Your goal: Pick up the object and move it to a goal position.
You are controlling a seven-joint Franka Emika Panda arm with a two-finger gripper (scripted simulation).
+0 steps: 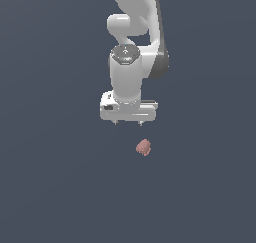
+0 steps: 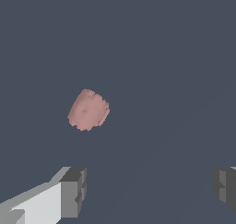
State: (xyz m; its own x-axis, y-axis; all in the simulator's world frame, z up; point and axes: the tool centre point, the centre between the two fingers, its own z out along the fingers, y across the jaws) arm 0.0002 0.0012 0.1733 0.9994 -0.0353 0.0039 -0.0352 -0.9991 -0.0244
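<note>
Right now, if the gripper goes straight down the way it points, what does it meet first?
Probably the bare floor. The open gripper points down, and the pink chunk lies off to one side of its fingers.

The object (image 1: 143,147) I am after is a small pinkish-red chunk, lumpy and roughly blocky, with a matte finish and ragged edges. It lies alone on the plain dark grey surface (image 1: 55,187), turned a little askew. From my wrist view, the object (image 2: 88,109) shows a broad, slightly rounded face, and nothing touches it.
</note>
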